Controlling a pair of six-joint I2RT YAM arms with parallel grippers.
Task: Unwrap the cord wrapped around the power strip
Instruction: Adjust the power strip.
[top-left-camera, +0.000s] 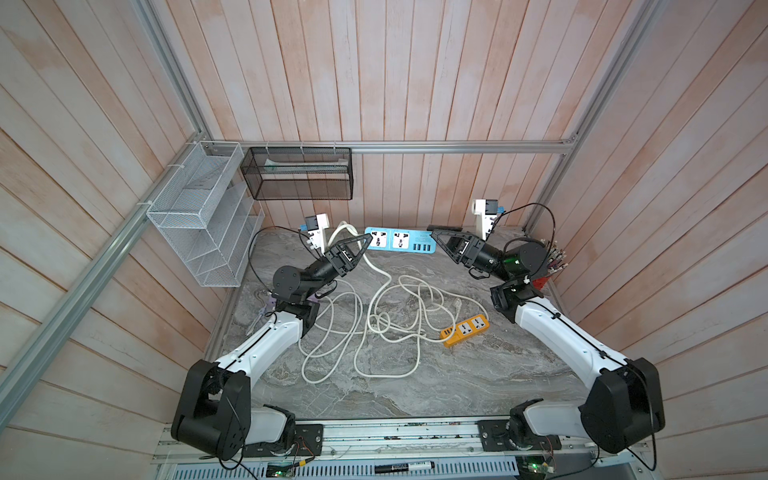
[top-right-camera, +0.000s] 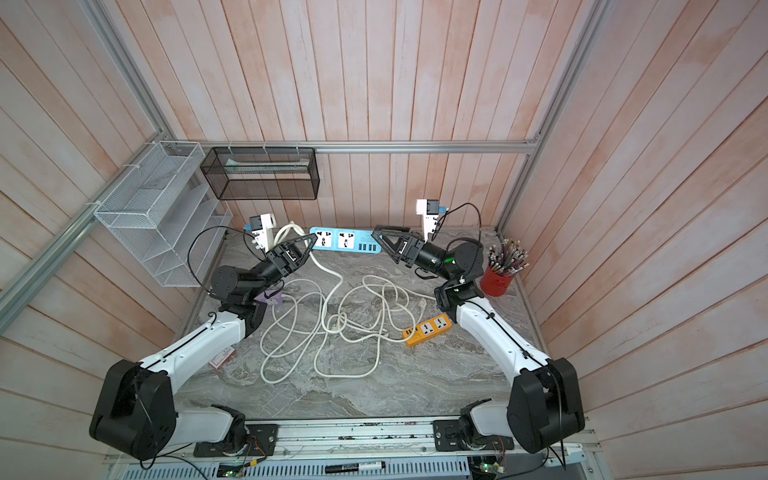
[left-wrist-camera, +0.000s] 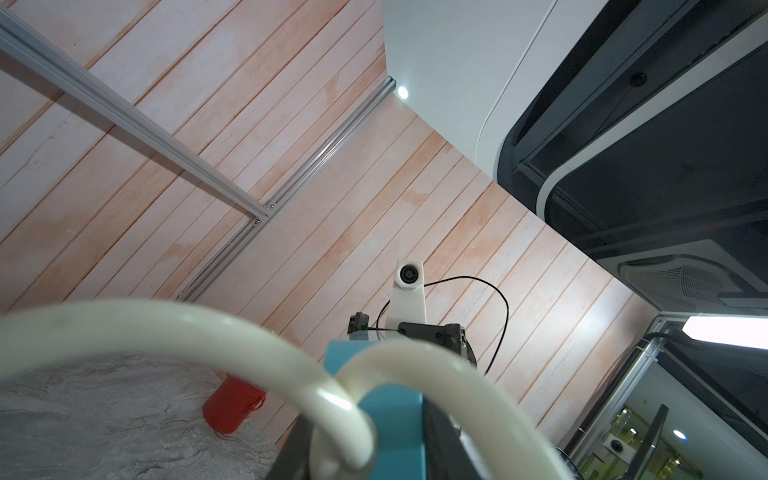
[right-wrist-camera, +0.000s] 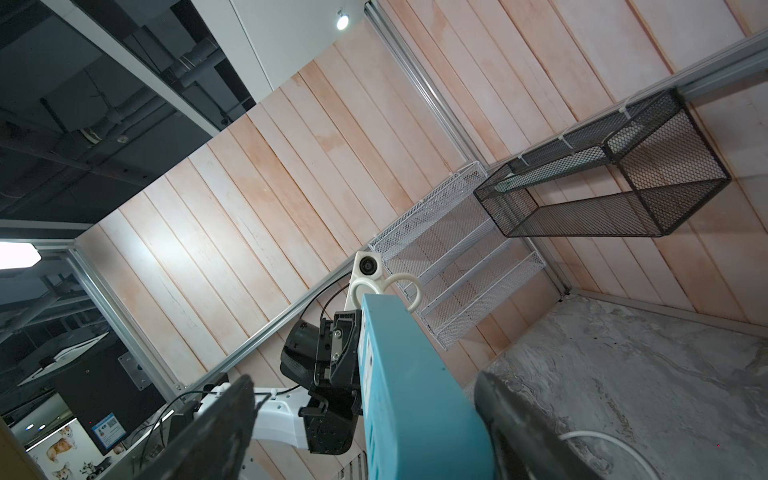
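Where the grey marble table (top-left-camera: 457, 374) reaches twelve o'clock, the long blue plastic power strip (top-left-camera: 399, 240) is clenched at its nine o'clock end by the left gripper (top-left-camera: 368, 240); the right gripper (top-left-camera: 434, 232) straddles its three o'clock end with jaws released, and the thick white cord (top-left-camera: 376, 270) lies looped toward six o'clock

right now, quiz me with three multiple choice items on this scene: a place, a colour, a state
1. The orange plastic power strip is: A on a wall B on the grey marble tabletop by the right arm C off the table
2. The round cup of pens is: A red B green C white
3. The thick white cord is: A bundled neatly B in loose loops on the tabletop C stretched straight
Key: B, it lies flat there; A, plainly red; B, loops sprawl over the marble.
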